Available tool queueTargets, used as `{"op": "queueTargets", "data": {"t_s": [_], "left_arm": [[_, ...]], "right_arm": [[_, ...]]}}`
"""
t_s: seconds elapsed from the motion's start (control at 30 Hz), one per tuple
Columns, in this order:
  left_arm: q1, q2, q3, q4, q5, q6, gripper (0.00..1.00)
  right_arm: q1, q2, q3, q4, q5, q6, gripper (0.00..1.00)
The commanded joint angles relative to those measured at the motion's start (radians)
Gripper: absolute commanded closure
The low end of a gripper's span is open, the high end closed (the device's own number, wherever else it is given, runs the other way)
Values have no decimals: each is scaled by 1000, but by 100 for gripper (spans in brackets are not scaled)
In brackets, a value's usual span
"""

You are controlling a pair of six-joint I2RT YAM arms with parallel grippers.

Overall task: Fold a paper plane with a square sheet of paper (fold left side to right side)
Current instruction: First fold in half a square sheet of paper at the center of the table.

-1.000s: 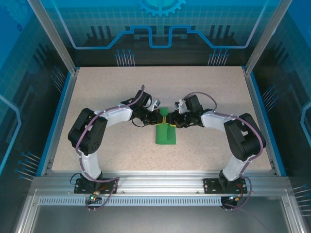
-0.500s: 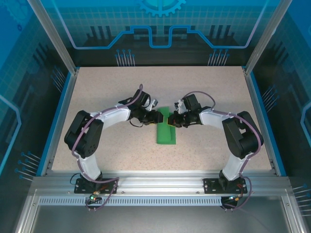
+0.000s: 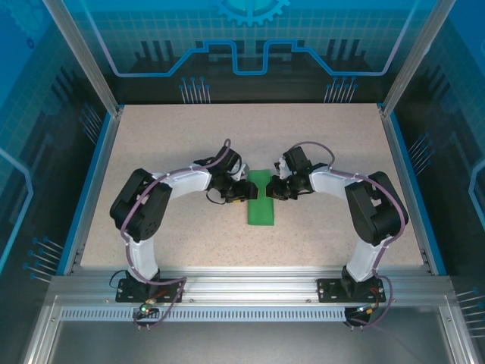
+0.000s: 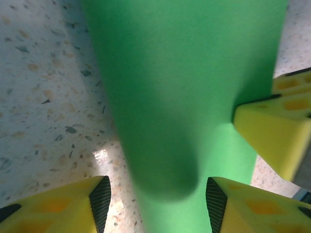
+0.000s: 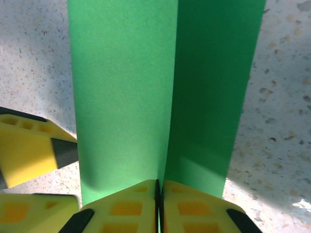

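Green square sheet of paper (image 3: 261, 199), folded to a narrow strip, lay about mid-tabletop (image 3: 174, 136), its long sides running from far edge toward near edge, well clear of every corner. Left gripper (image 3: 244, 189) sat at the strip's left side with jaws released, fingers (image 4: 97, 201) apart with paper between them; right gripper (image 5: 158, 189) was clenched on the sheet from its right side

We see the square sheet of paper (image 5: 121, 87) smooth and matte, the table (image 4: 43, 87) speckled, faintly glossy, the left gripper's (image 4: 154, 196) fingers (image 4: 257, 208) yellow plastic.
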Motion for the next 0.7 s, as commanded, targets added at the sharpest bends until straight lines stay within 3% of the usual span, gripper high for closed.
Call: {"op": "queueTargets", "data": {"t_s": [0.0,0.27,0.47,0.67], "left_arm": [[-13,31,50,-47,-37,-30,45],[-27,72,68,-77,-69,-40,52],[-44,101,91,-105,-84,-33,52],[-52,124,116,-133,-92,-31,52]], "right_arm": [[10,15,11,-39,23,-15,88],[9,-1,16,-81,55,-45,85],[-10,-115,-20,-122,175,-71,62],[-94,-292,-142,-86,234,-35,38]]}}
